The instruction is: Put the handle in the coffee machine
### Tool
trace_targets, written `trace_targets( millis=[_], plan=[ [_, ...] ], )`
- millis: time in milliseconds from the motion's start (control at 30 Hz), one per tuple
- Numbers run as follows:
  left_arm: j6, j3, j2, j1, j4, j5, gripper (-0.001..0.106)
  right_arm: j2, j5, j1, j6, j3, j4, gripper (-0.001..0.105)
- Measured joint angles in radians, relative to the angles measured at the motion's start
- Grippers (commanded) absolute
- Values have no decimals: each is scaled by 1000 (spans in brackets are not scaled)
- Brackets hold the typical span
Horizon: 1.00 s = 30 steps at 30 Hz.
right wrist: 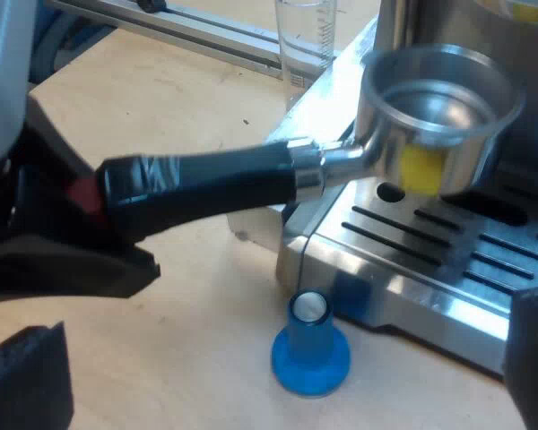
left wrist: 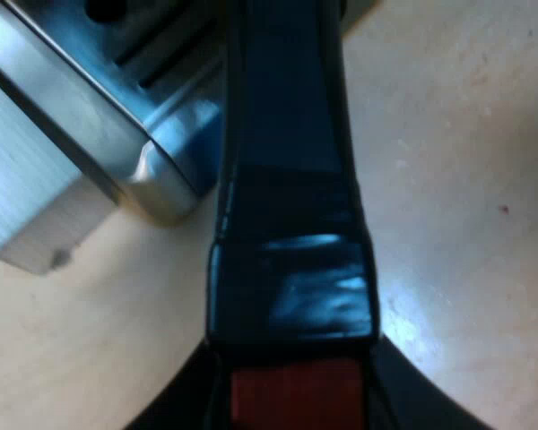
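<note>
The metal holder's dark handle runs straight away from my left gripper, which is shut on its red end. From the right wrist view, the handle sticks out level from my left gripper. Its round metal basket hangs open side up, just above the espresso machine's slotted drip tray. The basket bears a yellow patch. My right gripper is open, fingers wide apart, above the table by the tray's corner.
A blue tamper stands upright on the wooden table beside the tray's corner, below my right fingers. A measuring glass stands beyond the machine's base. A metal rail runs along the table farther off.
</note>
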Motion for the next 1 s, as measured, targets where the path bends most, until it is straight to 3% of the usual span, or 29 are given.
trace_targets(
  millis=[233,467,833,1000],
  plan=[
    [0,0,0,0,-82,7,0,0,98,0,-3,0,-9,105],
    [-18,0,17,0,-53,13,0,0,172,0,-3,0,-8,105],
    [-20,0,147,0,-67,20,0,0,184,-21,-3,0,-10,105],
    [31,0,189,0,-95,20,0,12,191,-50,-3,0,-61,105]
  ],
)
